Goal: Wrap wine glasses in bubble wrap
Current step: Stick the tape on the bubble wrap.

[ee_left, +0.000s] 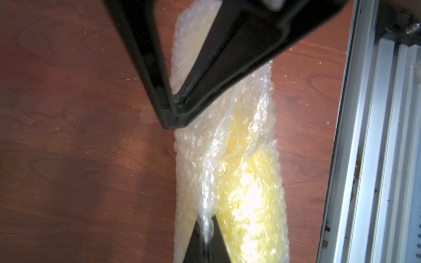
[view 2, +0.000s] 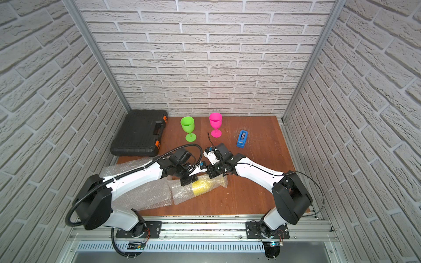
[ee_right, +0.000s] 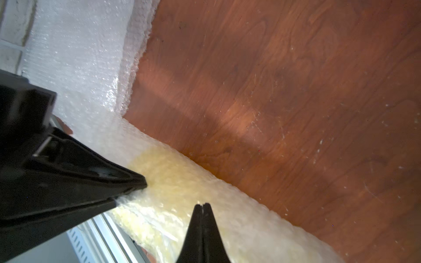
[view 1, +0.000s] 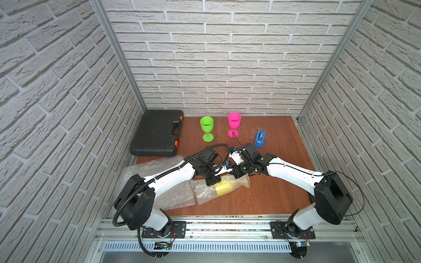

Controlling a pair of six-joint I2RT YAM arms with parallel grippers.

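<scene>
In both top views the yellow goblet (view 1: 224, 187) lies on its side on the bench (view 1: 273, 182), rolled in wrap (view 1: 205, 194). The left gripper (view 1: 213, 182) and right gripper (view 1: 237, 174) meet just over it. The green goblet (view 1: 206, 127) and pink goblet (view 1: 234, 124) stand bare well behind it. The tape dispenser (view 1: 260, 139) is also behind it, on the right arm's side. Spare sheets (view 1: 159, 180) lie just beside it on the left arm's side.

In the left wrist view the left gripper (ee_left: 206, 241) is clamped on a fold of wrap beside the yellow goblet.

In the right wrist view the right gripper (ee_right: 201, 218) is fully closed over the yellow goblet. Whether any film is caught, I cannot tell.

The step looks like closing the roll. It would go best with the pinched fold pulled snug and the loose end tucked before taping.

No brand or writing is legible.
</scene>
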